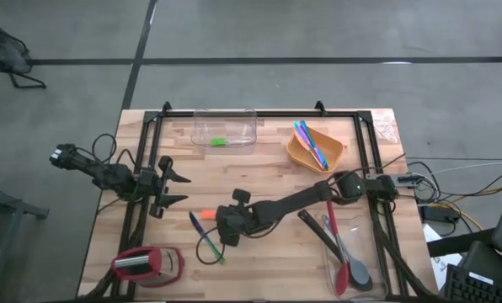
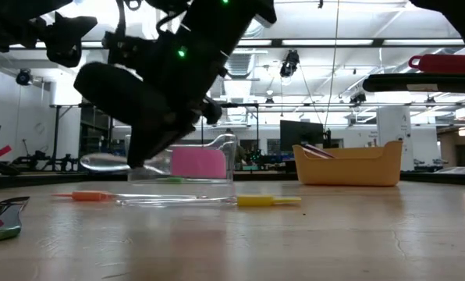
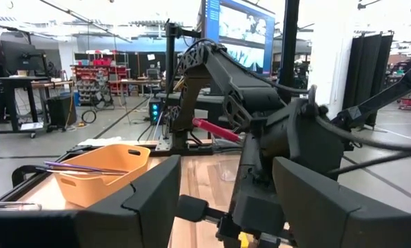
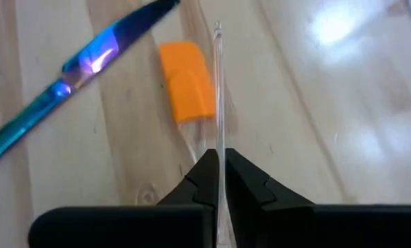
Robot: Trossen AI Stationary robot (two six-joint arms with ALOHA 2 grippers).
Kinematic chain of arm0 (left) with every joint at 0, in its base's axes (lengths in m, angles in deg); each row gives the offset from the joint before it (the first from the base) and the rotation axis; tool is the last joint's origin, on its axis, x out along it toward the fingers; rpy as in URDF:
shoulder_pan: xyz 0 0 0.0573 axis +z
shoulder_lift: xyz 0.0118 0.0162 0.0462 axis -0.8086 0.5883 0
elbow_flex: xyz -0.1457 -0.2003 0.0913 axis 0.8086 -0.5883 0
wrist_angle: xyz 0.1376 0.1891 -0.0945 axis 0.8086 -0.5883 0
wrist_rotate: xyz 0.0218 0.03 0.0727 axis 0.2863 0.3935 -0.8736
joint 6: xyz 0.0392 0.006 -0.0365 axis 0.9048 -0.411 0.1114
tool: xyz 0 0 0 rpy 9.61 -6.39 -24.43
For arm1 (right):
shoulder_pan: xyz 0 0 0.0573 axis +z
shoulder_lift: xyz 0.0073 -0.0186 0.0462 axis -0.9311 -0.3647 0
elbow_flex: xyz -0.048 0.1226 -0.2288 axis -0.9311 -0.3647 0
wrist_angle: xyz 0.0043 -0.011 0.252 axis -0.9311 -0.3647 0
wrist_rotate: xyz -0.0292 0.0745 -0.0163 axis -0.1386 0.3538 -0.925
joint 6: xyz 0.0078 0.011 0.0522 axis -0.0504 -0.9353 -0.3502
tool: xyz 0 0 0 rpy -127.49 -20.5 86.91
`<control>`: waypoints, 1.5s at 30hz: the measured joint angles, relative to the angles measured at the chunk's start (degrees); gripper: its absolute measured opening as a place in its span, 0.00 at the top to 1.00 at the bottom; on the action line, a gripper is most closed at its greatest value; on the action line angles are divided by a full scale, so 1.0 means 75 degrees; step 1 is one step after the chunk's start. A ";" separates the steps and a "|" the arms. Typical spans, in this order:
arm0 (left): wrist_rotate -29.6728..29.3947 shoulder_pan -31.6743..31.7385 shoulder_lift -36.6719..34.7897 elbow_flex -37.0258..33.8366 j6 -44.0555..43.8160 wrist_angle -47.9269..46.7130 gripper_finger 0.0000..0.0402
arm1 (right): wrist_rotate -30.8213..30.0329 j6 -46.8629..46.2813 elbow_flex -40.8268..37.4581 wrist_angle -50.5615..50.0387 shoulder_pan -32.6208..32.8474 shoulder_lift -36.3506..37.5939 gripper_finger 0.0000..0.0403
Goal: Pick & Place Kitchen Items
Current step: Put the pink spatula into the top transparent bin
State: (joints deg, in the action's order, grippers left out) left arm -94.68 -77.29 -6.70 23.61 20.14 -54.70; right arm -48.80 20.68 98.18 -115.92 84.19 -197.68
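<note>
Fingertips of our right gripper [image 4: 219, 180] are pinched tight on a thin clear utensil above an orange-tipped one [image 4: 188, 79] lying flat on the table [image 1: 268, 172], just beside a blue knife [image 4: 74, 65]. Our left gripper [image 1: 173, 188] waits with fingers wide at the table's left side.

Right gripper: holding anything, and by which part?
Yes. The right gripper is shut on a thin clear utensil, pinching its clear stem. The left gripper is open and holds nothing.
</note>
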 joint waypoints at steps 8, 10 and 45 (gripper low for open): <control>0.0000 0.0003 0.0000 -0.0003 0.0000 -0.0010 0.41 | -0.0450 0.0491 0.0554 -0.0787 -0.0304 0.0015 0.97; 0.0000 0.0001 0.0000 -0.0003 0.0000 -0.0007 0.41 | -0.0535 0.0631 0.0670 -0.0972 -0.0441 0.0021 0.97; 0.0000 0.0000 0.0000 -0.0003 0.0000 -0.0010 0.41 | 0.1266 0.4268 0.2160 0.0017 -0.4237 0.0036 0.97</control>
State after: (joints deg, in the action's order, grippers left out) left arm -94.68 -77.29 -6.70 23.59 20.14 -54.78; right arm -39.30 52.69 114.39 -115.80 52.41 -197.41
